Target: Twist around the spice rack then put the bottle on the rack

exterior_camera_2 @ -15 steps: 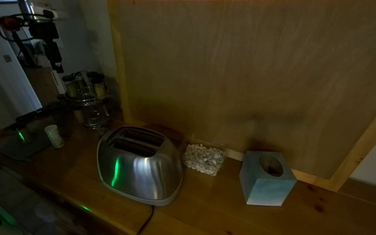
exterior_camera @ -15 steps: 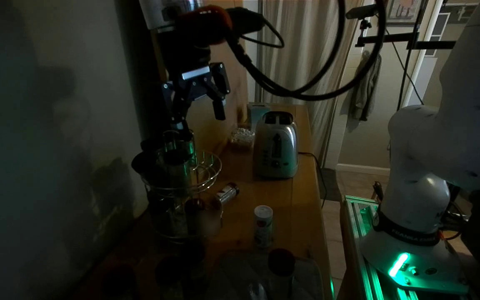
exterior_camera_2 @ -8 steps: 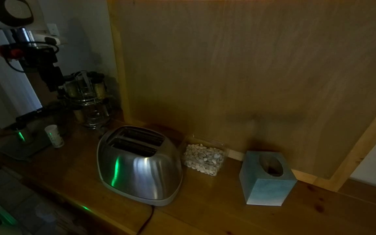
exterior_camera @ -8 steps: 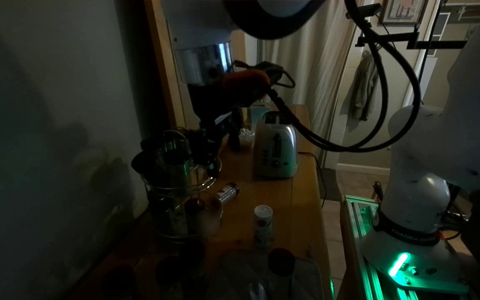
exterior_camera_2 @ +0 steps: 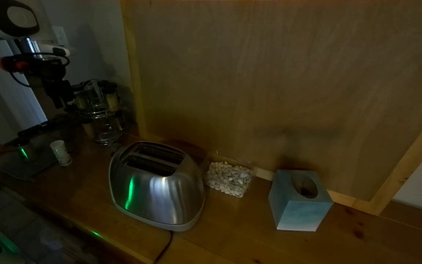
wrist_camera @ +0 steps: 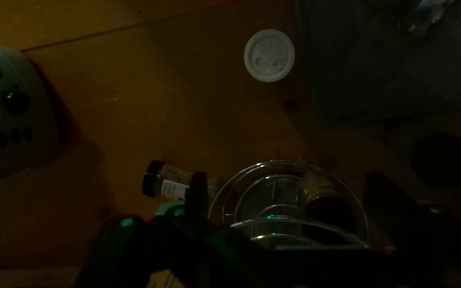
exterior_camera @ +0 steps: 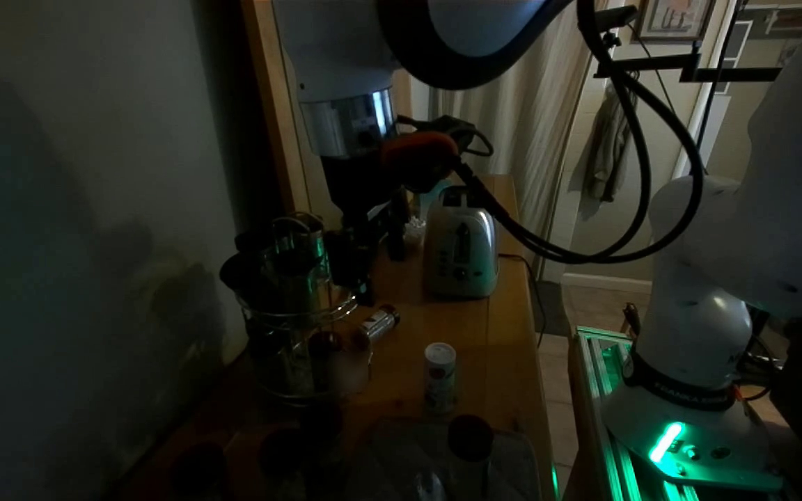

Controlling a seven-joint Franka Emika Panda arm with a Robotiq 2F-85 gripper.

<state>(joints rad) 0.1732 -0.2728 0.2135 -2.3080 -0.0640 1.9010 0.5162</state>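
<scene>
The two-tier wire spice rack [exterior_camera: 296, 320] stands near the wall. It holds several dark-lidded jars and also shows in an exterior view [exterior_camera_2: 95, 114] and the wrist view [wrist_camera: 254, 166]. A fennel seed bottle [exterior_camera: 380, 321] with a dark lid lies on its side by the rack's base. In the wrist view this bottle [wrist_camera: 172, 182] is partly behind a finger. My gripper [exterior_camera: 379, 270] is at the upper tier's side, also seen in an exterior view [exterior_camera_2: 64, 102]. In the wrist view my gripper [wrist_camera: 286, 186] is open, with its fingers apart over the rack's rings. Contact with the rack cannot be told.
A white-capped shaker [exterior_camera: 440, 379] stands upright on the wooden counter. A toaster [exterior_camera_2: 156, 190], a box of pebbles [exterior_camera_2: 229, 179] and a blue tissue box [exterior_camera_2: 300, 205] stand farther along. A grey mat [wrist_camera: 374, 60] carries a dark-lidded jar [exterior_camera: 470, 438]. The wall is close behind the rack.
My gripper has come down from above the rack and swung to its side, then lowered slightly more in the last half second. The rack and bottles look unmoved.
</scene>
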